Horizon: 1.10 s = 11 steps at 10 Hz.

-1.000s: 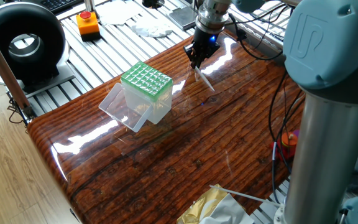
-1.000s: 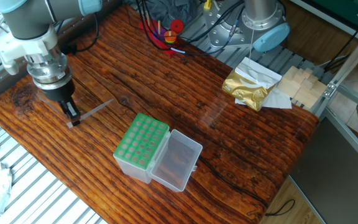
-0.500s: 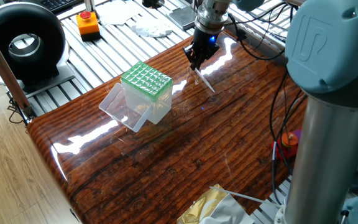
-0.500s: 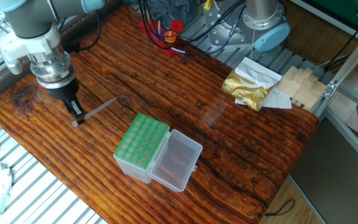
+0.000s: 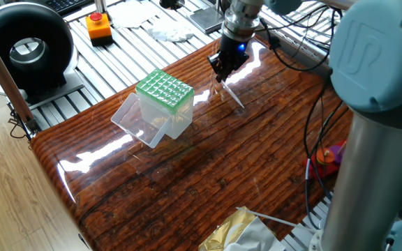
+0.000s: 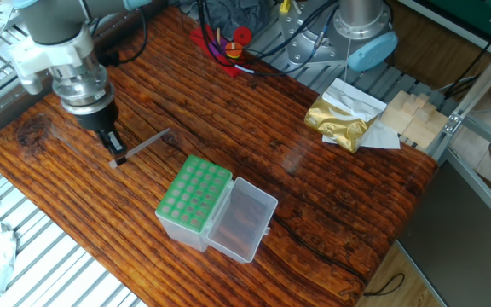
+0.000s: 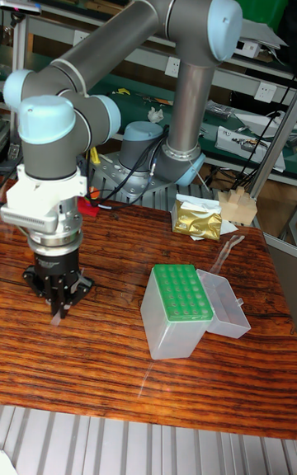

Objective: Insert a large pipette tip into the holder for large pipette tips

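My gripper [image 6: 116, 154] is shut on the large pipette tip [image 6: 147, 143], a slender whitish cone that sticks out sideways from the fingers, low over the wooden table. In one fixed view the large pipette tip [image 5: 233, 94] slants down and to the right from the gripper [image 5: 223, 74]. The holder for large pipette tips [image 6: 193, 195] is a clear box with a light-green grid top, and its clear lid [image 6: 242, 218] hangs open at the side. The holder [image 5: 164, 91] stands a short way from the gripper. In the tall fixed view the gripper [image 7: 59, 303] is left of the holder [image 7: 176, 293].
A gold foil bag [image 6: 339, 118] and wooden blocks [image 6: 412, 115] lie at the table's far side. Black cables and red parts [image 6: 228, 47] sit near the arm's base [image 6: 361, 34]. An orange button box [image 5: 98, 26] and a black round unit [image 5: 26, 45] stand off the table.
The gripper has shifted a little across the table toward the holder, carrying the pipette tip with it. The holder has not moved.
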Available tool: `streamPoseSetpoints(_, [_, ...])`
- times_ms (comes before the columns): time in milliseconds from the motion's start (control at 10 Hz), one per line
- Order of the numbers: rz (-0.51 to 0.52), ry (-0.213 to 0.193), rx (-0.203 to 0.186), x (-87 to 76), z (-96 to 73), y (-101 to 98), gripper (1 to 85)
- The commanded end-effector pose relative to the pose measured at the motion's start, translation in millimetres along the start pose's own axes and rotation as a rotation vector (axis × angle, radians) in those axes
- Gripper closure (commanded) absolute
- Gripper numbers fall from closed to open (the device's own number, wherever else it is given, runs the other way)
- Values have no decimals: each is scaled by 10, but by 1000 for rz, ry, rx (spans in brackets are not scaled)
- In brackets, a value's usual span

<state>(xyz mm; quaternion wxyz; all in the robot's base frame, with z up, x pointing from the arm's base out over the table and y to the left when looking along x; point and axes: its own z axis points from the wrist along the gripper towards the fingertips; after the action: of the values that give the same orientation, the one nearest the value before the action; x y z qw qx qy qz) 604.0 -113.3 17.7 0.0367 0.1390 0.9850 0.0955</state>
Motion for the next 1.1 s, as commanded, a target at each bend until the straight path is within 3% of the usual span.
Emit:
streamPoseSetpoints(0, [8,-11,-26,156,0,82,750])
streamPoseSetpoints(400, [14,0,-51,396,-15,237,750])
streamPoseSetpoints(600, [-6,-5,-43,476,5,163,750])
streamPoseSetpoints(1000, [-30,10,-96,738,-18,141,750])
